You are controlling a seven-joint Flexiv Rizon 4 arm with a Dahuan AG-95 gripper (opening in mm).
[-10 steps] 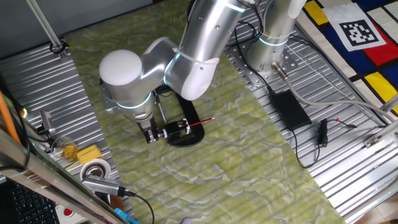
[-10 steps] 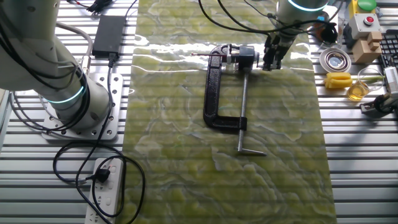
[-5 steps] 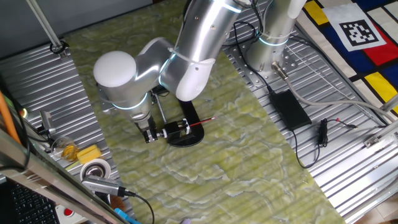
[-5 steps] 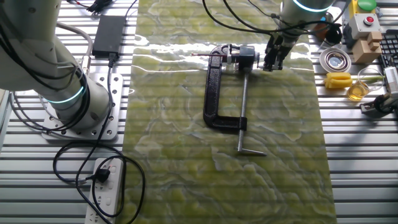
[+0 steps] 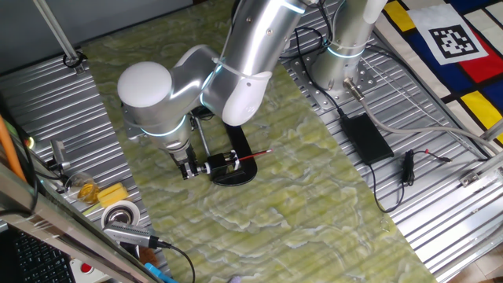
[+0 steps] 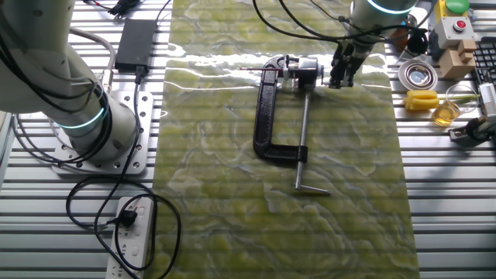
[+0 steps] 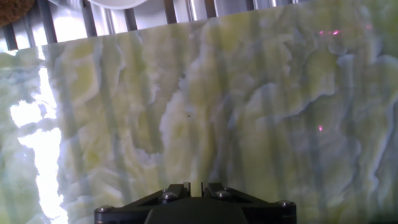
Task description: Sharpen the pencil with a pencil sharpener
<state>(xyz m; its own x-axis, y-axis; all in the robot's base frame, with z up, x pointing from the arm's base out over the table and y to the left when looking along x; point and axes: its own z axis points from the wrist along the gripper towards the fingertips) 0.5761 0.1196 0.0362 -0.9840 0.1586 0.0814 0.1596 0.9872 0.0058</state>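
Since earlier frame: arm swung slightly outward; gripper (image 6: 339, 77) barely shifted, sharpener unmoved. Pencil sharpener (image 6: 298, 74) clamped in black C-clamp (image 6: 267, 116) near far edge of green mat (image 6: 232, 225). Red pencil (image 5: 255, 156) sits in sharpener mouth, pointing away from gripper. Fingers look pressed together in hand view, gripping nothing. Judgement: pencil light, thin, brittle at tip; sharpener held rigid. Best hold likely at small crank end beside gripper.

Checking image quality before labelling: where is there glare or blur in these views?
Hand view: blown-out glare on the green mat at left, whole frame soft. The other fixed view: a bright glare band across the mat's far edge, near the pencil sharpener. One fixed view: evenly lit, sharp.
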